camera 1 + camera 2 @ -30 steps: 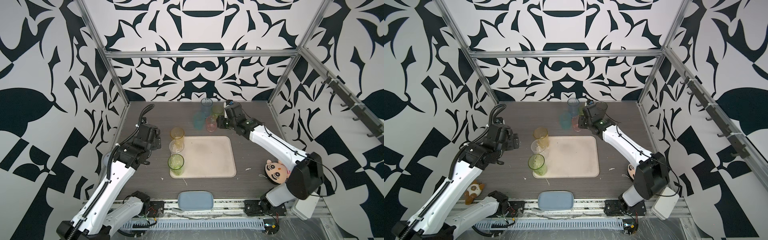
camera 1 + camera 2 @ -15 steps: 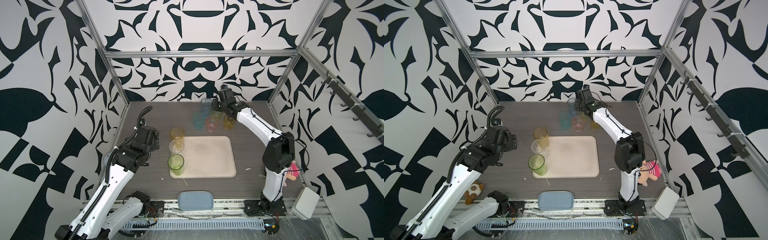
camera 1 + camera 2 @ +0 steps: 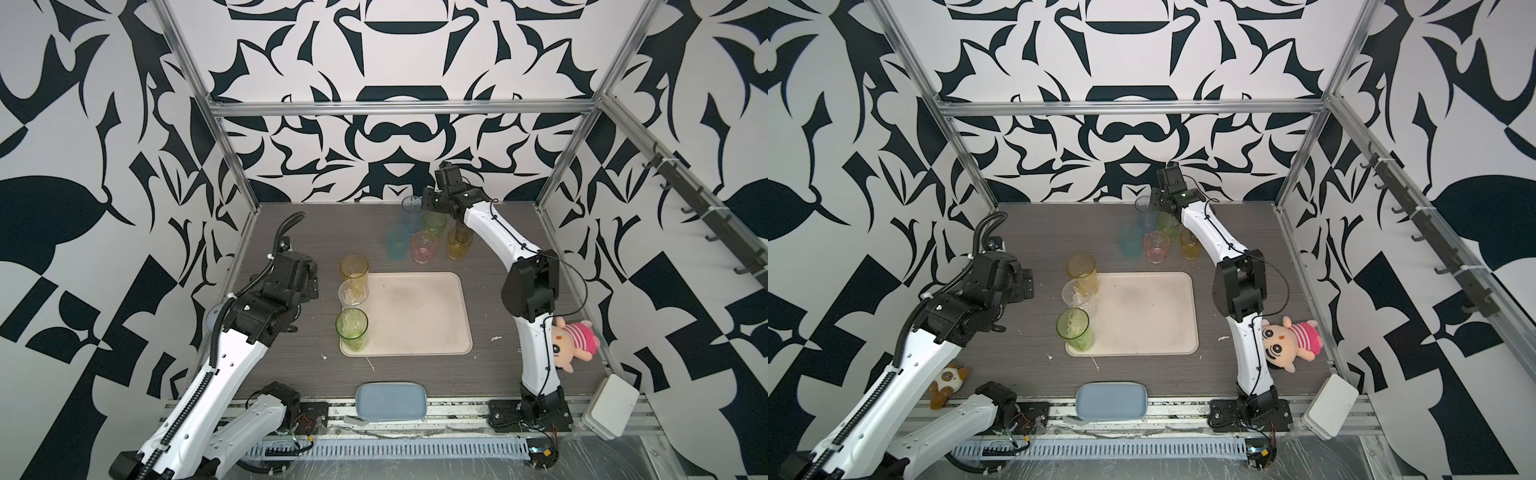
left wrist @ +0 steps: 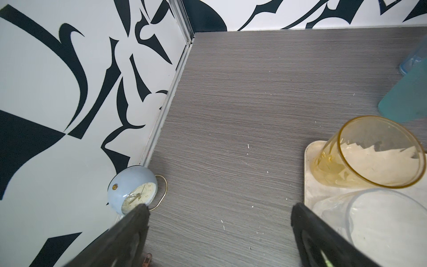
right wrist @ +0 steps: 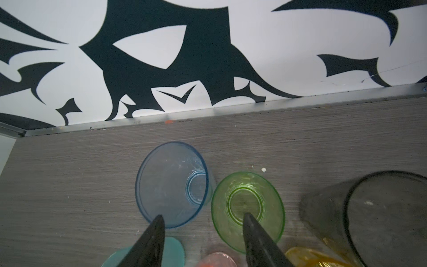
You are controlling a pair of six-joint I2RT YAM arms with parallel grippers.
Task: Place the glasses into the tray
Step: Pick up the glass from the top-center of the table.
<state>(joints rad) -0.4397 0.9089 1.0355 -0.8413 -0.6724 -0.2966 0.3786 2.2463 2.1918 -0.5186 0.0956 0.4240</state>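
Three glasses (image 3: 353, 293) stand along the left edge of the tray (image 3: 419, 316), others behind.

glasses (image 3: 352, 330) glossy, see-through; tray (image 3: 415, 316) matt, scuffed; table (image 3: 316, 232) matt wood-grain.

In the right wrist view the grey glass (image 5: 381, 219) runs off the edge, and the teal glass (image 5: 175, 250), pink glass (image 5: 216, 260) and amber glass (image 5: 307, 256) are cut off and blurred. In the left wrist view a jaw covers part of the clock (image 4: 131, 191), and the clear glass (image 4: 381, 226) is cut off.
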